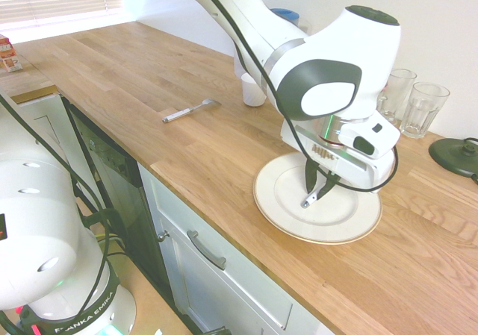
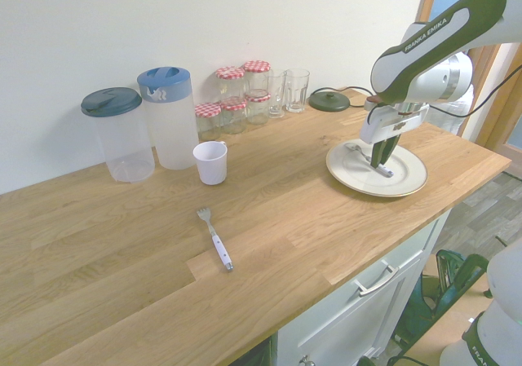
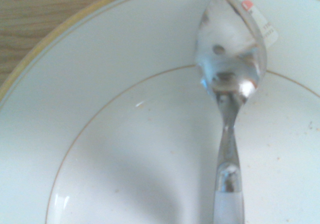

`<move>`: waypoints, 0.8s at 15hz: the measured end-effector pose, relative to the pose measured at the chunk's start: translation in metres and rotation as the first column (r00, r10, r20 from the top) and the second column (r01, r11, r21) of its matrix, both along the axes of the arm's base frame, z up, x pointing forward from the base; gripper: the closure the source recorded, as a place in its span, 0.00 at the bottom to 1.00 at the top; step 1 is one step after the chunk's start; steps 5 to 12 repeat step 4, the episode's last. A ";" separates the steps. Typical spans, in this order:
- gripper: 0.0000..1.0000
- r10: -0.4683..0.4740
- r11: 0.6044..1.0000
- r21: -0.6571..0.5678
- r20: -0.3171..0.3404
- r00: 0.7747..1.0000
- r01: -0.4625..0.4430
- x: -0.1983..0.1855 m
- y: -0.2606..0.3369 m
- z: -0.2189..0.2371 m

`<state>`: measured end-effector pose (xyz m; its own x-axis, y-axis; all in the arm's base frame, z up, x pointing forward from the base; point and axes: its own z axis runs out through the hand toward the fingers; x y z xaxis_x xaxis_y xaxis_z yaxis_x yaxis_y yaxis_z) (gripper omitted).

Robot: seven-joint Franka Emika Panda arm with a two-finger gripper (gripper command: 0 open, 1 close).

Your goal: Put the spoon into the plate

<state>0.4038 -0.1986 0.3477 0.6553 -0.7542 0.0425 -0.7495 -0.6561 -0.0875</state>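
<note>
One spoon (image 3: 230, 44), likely light, stiff and slick, calls for your hold at mid-handle, over the plate (image 2: 344, 174) right of frame; gripper (image 2: 378, 163) opening: slight, widening.

The cream plate (image 2: 342, 170) has gold edging; red-and-white checks pattern the jar lids (image 2: 256, 66).

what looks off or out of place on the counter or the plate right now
Nothing looks spilled or broken. The spoon lies across the plate, its bowl over a small white-and-red sticker left on the rim, slightly odd for tableware.
</note>
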 end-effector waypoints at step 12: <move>0.00 0.072 0.997 -0.016 0.023 0.997 -0.072 0.002 0.059 0.057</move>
